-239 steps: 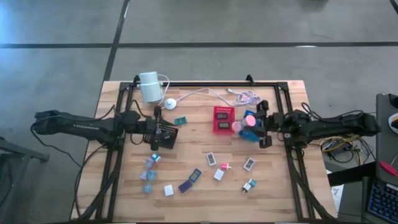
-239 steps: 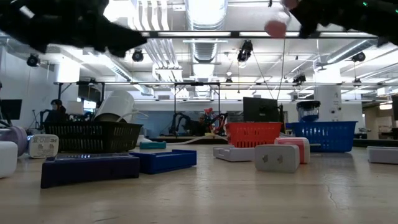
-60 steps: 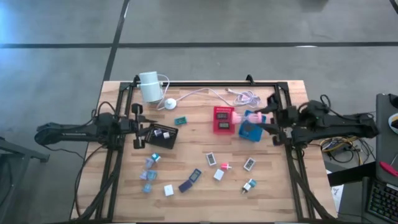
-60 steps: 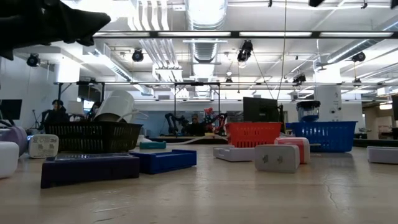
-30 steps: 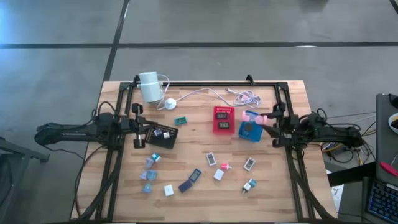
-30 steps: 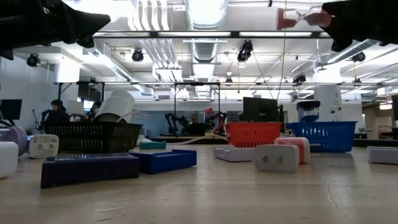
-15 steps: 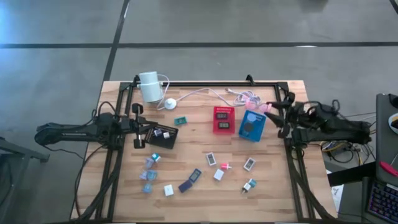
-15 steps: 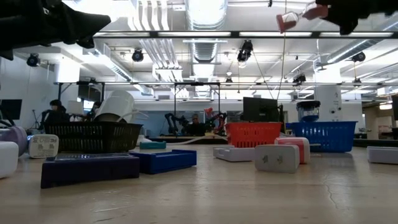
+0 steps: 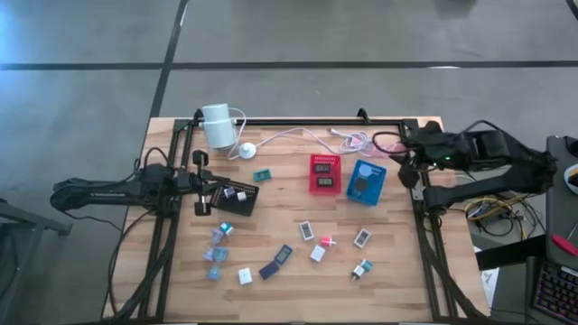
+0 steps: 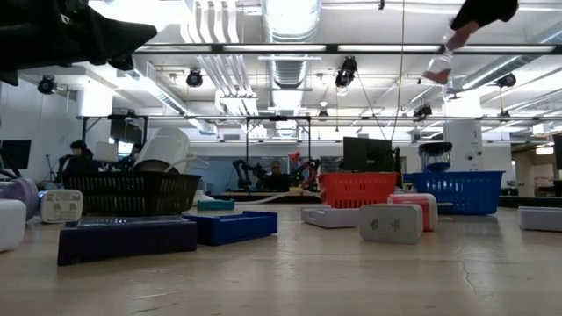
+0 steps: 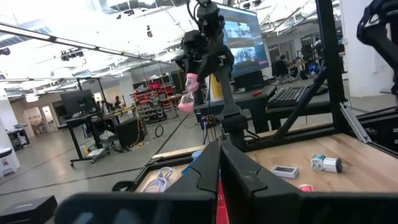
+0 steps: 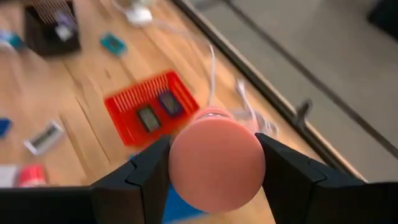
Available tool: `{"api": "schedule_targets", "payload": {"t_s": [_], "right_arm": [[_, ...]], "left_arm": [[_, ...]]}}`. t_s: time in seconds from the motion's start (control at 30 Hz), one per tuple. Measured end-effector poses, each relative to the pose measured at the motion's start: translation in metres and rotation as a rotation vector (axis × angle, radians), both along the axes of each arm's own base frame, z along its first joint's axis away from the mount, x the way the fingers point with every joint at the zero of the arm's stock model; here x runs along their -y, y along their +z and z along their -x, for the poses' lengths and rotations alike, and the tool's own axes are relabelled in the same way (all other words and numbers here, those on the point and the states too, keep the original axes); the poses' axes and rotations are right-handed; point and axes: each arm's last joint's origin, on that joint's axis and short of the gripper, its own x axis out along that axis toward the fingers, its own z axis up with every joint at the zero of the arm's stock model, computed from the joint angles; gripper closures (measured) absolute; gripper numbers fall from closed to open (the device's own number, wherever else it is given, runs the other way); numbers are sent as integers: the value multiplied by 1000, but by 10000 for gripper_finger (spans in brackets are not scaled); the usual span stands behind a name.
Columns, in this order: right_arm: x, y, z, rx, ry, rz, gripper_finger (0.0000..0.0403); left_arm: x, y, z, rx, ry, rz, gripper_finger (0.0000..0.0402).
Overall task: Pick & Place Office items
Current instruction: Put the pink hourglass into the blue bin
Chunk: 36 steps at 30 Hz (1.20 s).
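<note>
Pink hourglass-like item [image 12: 216, 163] was pinched by right gripper [image 12: 214, 171], aloft near table's far-right corner | left gripper [image 9: 200, 182] pressed shut beside black tray [image 9: 237, 198] | lowering upright over blue tray [image 9: 366, 181] was advised

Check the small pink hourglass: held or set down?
Held. The right gripper's fingers clamp the pink hourglass, aloft above the wooden table.

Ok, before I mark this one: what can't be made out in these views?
- Pink item in the right gripper: its round end fills the right wrist view, hiding its body; tiny in the high view.
- Blue tray: contents too small from above; the pink item hides most of it in the right wrist view.
- Left gripper: the low view shows only a dark silhouette.
- Black basket: contents hidden by its walls in the low view.
</note>
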Motion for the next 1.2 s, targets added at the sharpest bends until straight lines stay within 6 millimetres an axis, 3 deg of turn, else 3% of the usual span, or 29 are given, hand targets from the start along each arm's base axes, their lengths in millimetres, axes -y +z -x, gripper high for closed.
{"api": "schedule_targets", "payload": {"t_s": [0.27, 0.7, 1.2], "right_arm": [[-2, -11, -13, -207, -19, -92, 206], [-2, -80, -31, -381, 15, -159, 206], [26, -111, -42, -400, 12, -214, 206]], "left_arm": [[0, 0, 0, 0, 0, 0, 384], [0, 0, 0, 0, 2, -12, 387], [0, 0, 0, -1, 5, -30, 387]]}}
